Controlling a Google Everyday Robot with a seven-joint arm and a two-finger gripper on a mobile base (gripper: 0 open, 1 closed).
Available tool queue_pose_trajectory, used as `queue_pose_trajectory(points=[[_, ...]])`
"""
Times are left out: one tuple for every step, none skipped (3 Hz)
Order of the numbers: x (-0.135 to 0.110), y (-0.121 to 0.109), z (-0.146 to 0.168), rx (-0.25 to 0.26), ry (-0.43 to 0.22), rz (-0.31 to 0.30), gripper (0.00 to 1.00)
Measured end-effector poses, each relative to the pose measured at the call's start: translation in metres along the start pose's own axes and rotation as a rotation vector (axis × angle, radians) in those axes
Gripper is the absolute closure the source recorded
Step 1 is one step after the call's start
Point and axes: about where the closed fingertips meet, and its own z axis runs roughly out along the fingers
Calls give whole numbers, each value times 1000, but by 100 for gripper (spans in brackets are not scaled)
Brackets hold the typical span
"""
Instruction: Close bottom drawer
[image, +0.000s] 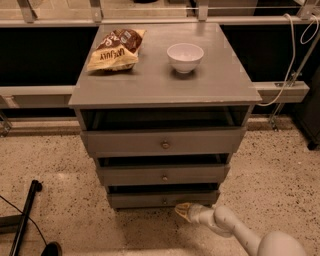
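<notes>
The grey wooden cabinet (162, 82) has three drawers, all pulled out a little. The bottom drawer (150, 199) is the lowest, with a plain grey front and a small brass knob (164, 201), and a dark gap shows above it. My gripper (181, 210) is low at the floor on a white arm (227, 227) that comes from the lower right. Its yellowish tip sits just below and right of the knob, at the drawer front's lower edge. The middle drawer (164, 175) and the top drawer (163, 142) are above it.
A chip bag (116, 49) and a white bowl (185, 56) lie on the cabinet top. A black pole (24, 215) leans at the lower left on the speckled floor. A white cable (292, 55) and a rail (282, 91) stand at the right, with dark cabinets behind.
</notes>
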Motion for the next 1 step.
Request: queue_pose_trajectory(points=[[7,17,-20,-54,17,-26,100]])
